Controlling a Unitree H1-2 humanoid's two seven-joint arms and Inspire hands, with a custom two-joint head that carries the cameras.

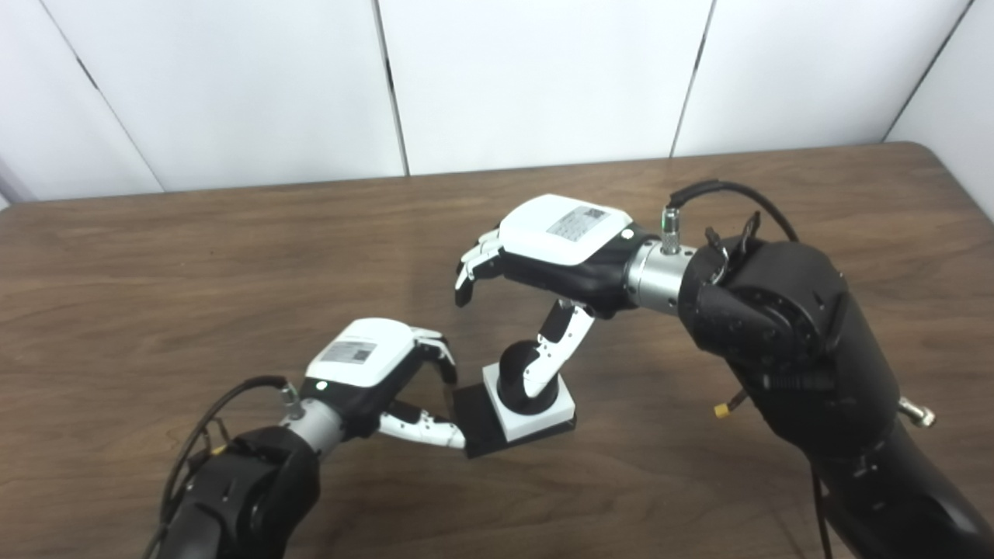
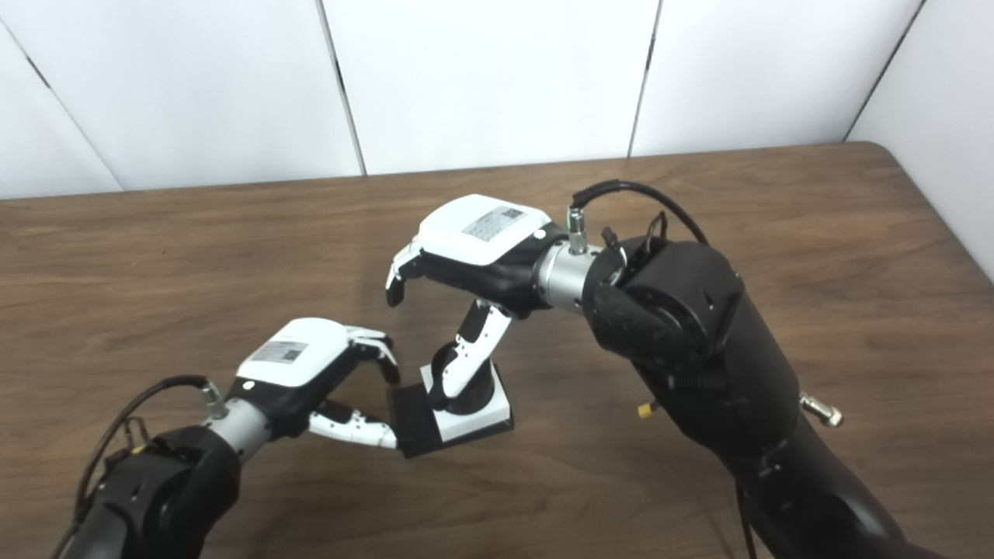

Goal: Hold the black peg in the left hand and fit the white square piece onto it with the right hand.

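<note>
White square piece [image 1: 530, 410] over black peg [image 1: 514, 371]

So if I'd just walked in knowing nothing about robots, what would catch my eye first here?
Probably the two white-backed hands meeting mid-table over a small assembly: a white square piece sitting on a flat black base, with a black peg poking up through it. The left hand touches the base's near edge with its thumb, and the right hand arches above, thumb reaching down to the peg. Everything rests on a dark wooden table.
</note>
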